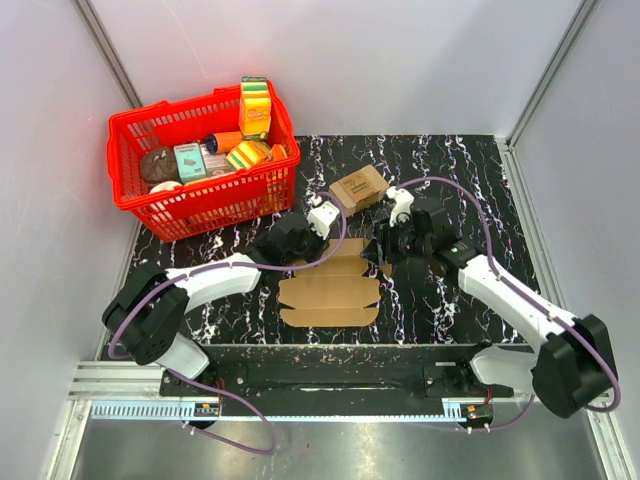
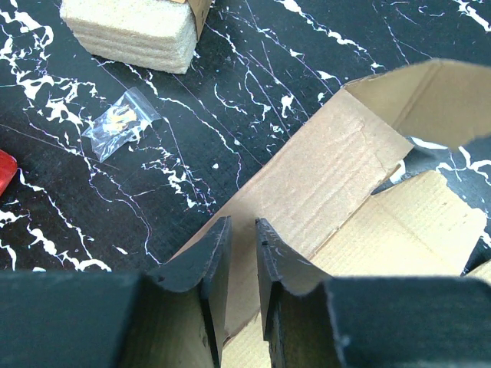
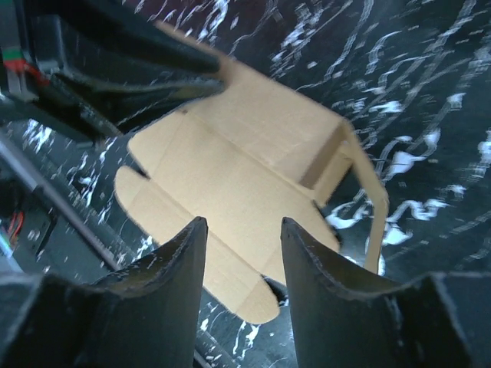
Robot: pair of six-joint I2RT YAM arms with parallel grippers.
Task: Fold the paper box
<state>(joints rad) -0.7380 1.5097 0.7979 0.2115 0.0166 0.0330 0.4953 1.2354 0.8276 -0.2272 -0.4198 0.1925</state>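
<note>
The paper box (image 1: pixel 330 295) is a brown die-cut cardboard sheet lying mid-table, with its rear panel and right side flap raised. It also shows in the left wrist view (image 2: pixel 330 176) and the right wrist view (image 3: pixel 230 176). My left gripper (image 1: pixel 297 255) is at the sheet's rear left corner. Its jaws (image 2: pixel 242 222) are nearly shut with the raised panel's edge between them. My right gripper (image 1: pixel 380 255) hovers over the sheet's rear right. It is open and empty (image 3: pixel 242 222), above the flat sheet. The left gripper (image 3: pixel 153 57) shows there too.
A small printed cardboard box (image 1: pixel 360 188) stands just behind the sheet, its pale side in the left wrist view (image 2: pixel 130 31). A small clear plastic bag (image 2: pixel 119 123) lies near it. A red basket (image 1: pixel 205 160) full of groceries stands at the back left.
</note>
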